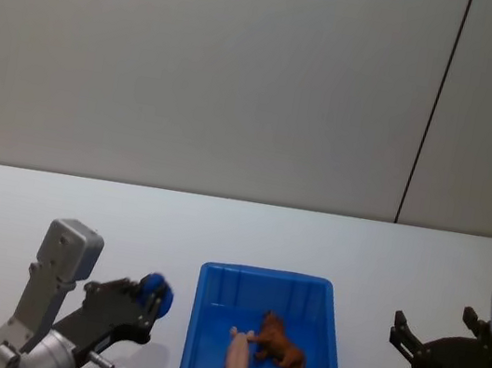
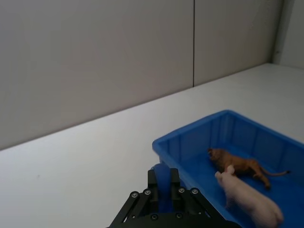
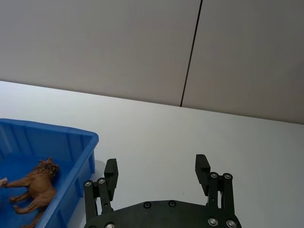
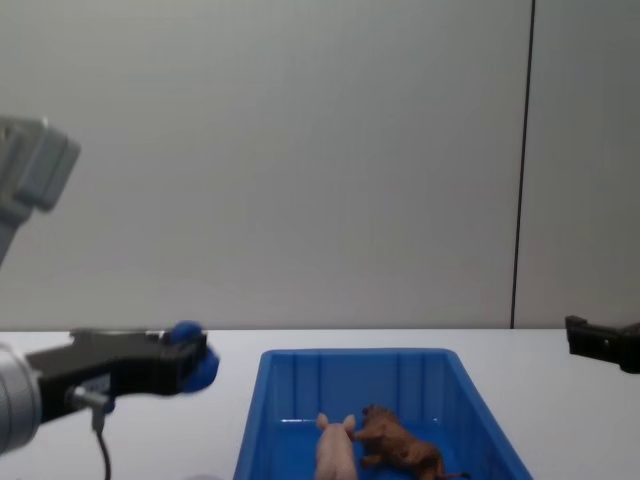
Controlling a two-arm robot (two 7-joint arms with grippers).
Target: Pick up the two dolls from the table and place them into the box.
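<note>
A: Head view first. What lies in the box (image 1: 207,329)?

B: The pink pig (image 1: 237,366) and the brown lion (image 1: 283,348), side by side on its floor, the pig's snout touching the lion. The box stands on the white worktop (image 1: 220,227) between the two arms.

A: And the left pincer (image 1: 151,302)?

B: It hangs just left of the box, clamped on the blue figure (image 1: 155,295). The right pincer (image 1: 433,336) is well to the right of the box, fingers apart, nothing between them.

A: The left wrist view?

B: The left pincer (image 2: 163,184) has its fingers together around a blue shape, the blue figure (image 2: 160,172), just outside the box's (image 2: 190,137) near corner. Inside, the lion (image 2: 237,165) lies on its side and the pig (image 2: 249,202) stands beside it.

A: The right wrist view?

B: The right pincer (image 3: 157,168) spreads wide over bare worktop (image 3: 199,137). The box (image 3: 80,142) is off to one side, the lion (image 3: 37,183) in it.

A: The chest view?

B: The left pincer (image 4: 190,368) holds the blue figure (image 4: 192,362) above the worktop, near the box's (image 4: 300,380) left rim. The pig (image 4: 334,448) and lion (image 4: 400,443) sit within. A tip of the right pincer (image 4: 600,343) enters at the right edge.
</note>
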